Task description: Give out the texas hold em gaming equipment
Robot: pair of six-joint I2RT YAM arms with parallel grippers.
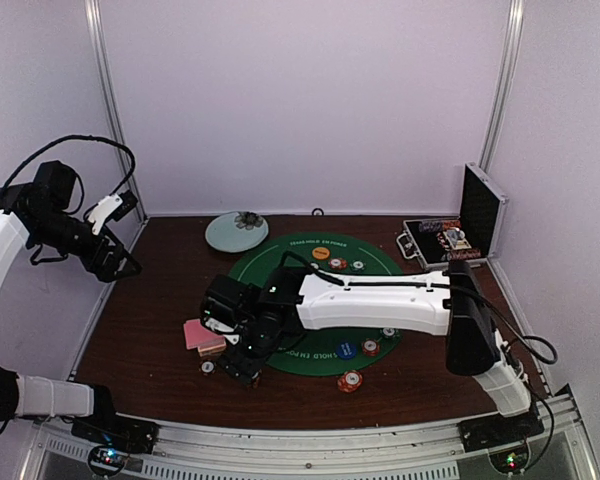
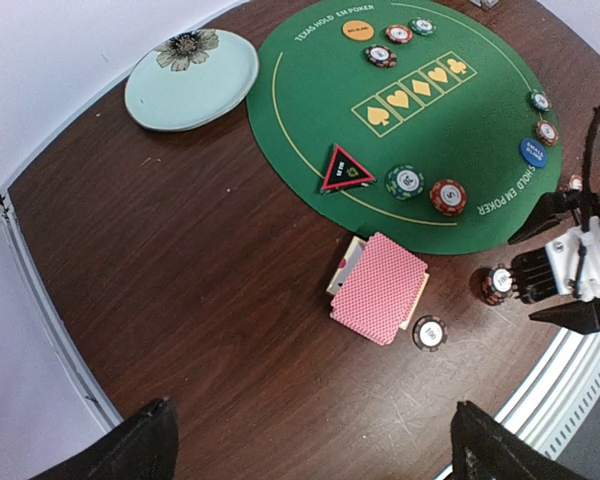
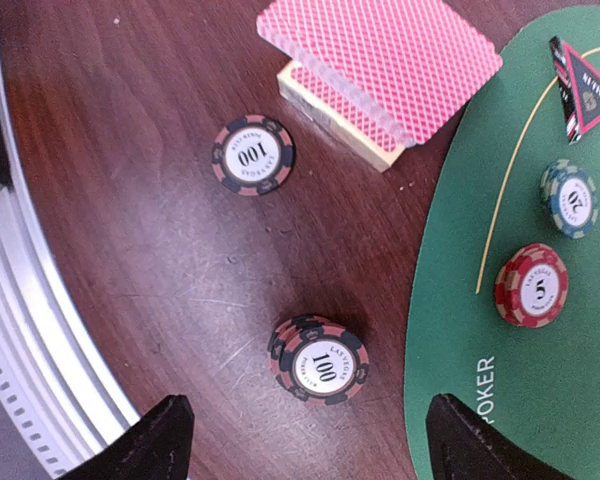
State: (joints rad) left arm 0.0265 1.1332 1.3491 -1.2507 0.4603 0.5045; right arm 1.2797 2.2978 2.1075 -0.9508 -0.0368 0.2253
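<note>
A small stack of red-and-black 100 chips (image 3: 320, 360) stands on the brown table just off the green mat (image 3: 540, 400). My right gripper (image 3: 308, 410) hangs open over it, one finger on each side and neither touching. A single 100 chip (image 3: 253, 154) lies beyond, near the pink-backed cards (image 3: 380, 60). On the mat are a green chip (image 3: 569, 198), a red chip (image 3: 531, 285) and the red-black triangle marker (image 3: 587, 90). My left gripper (image 1: 115, 262) is raised at the far left, open and empty, looking down on the cards (image 2: 378, 300).
A pale blue-green plate (image 1: 236, 231) sits at the back left of the mat. The open metal case (image 1: 450, 235) stands at the back right. An orange button (image 2: 357, 30), a blue button (image 2: 532, 151) and more chips lie on the mat. The metal rail (image 3: 20, 330) borders the near edge.
</note>
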